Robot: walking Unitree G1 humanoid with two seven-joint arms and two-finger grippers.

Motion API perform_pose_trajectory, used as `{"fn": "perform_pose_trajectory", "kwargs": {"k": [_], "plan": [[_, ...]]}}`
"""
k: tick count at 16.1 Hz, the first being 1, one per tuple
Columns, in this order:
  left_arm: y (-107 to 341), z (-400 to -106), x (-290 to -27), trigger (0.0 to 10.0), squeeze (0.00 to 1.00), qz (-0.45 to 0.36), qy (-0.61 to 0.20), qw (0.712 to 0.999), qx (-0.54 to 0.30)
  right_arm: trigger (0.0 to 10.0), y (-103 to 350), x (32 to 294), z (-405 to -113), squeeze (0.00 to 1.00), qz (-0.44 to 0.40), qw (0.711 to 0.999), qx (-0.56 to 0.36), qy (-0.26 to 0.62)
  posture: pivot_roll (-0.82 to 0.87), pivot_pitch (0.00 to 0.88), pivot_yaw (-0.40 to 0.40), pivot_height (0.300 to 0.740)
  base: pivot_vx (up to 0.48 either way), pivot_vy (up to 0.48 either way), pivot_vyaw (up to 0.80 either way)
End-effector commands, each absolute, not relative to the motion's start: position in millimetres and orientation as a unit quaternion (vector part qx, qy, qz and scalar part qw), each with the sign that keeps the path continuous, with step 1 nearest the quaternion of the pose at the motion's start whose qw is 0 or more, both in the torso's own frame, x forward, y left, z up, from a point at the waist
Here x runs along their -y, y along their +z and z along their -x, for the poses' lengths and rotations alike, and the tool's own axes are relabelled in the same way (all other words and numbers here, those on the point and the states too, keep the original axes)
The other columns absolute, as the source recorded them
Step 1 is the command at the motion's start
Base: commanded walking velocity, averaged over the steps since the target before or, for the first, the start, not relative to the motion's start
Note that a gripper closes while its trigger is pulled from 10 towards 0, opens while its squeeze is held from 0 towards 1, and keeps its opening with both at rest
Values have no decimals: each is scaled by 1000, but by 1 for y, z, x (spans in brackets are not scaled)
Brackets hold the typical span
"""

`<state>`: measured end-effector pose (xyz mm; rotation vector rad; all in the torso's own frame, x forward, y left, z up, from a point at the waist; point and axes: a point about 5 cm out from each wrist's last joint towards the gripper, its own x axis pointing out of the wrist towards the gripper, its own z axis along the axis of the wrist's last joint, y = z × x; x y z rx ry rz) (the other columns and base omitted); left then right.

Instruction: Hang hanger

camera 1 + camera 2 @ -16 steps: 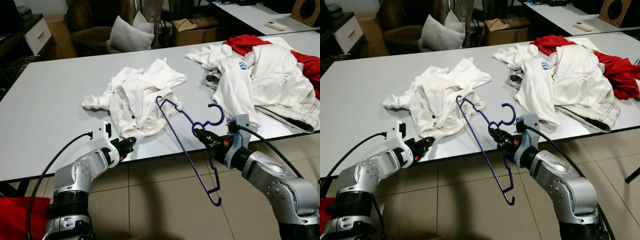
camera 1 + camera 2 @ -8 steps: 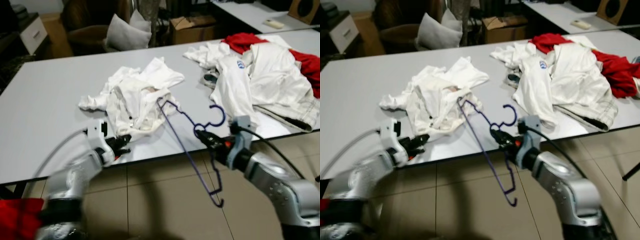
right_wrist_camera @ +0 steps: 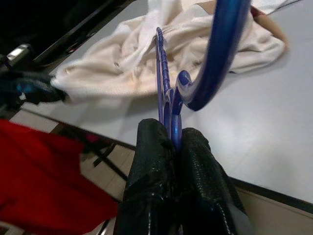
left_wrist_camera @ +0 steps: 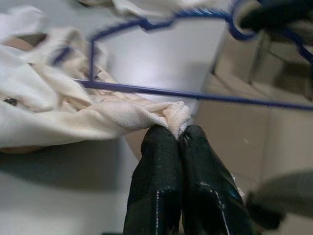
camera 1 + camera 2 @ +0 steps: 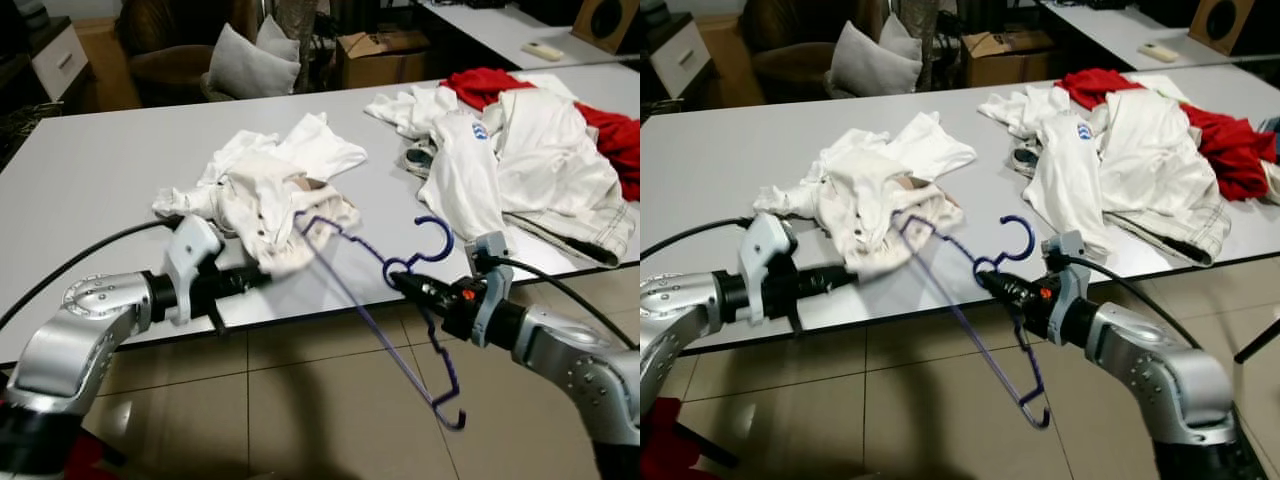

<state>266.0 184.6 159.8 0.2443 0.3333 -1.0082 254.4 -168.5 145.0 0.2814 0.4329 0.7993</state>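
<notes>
You have a long grey table [image 5: 90, 190] over beige tiled floor [image 5: 300, 400]; beyond the table, a brown armchair [image 5: 170, 60] and cardboard box [image 5: 385, 55].

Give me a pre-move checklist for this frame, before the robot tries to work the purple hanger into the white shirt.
1. Right gripper shut on the purple hanger at its neck: ok.
2. Left gripper pinching an edge of the white shirt: ok.
3. Hanger's far end reaches the shirt: ok, it lies at the garment.
4. Hanger end inside the collar or a sleeve: cannot tell.
5. Shirt spread open for insertion: not ok, it is crumpled on the table.
6. Other clothes pile clear of the hanger: ok.
</notes>
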Motion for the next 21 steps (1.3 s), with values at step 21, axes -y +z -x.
{"fn": "perform_pose_trajectory", "kwargs": {"k": [21], "plan": [[157,-267,-159,0,0,-248,-529,804,-114,10000,112,161,-323,0,-213,857,-316,348,-35,0,-1,740,0,0,0]]}}
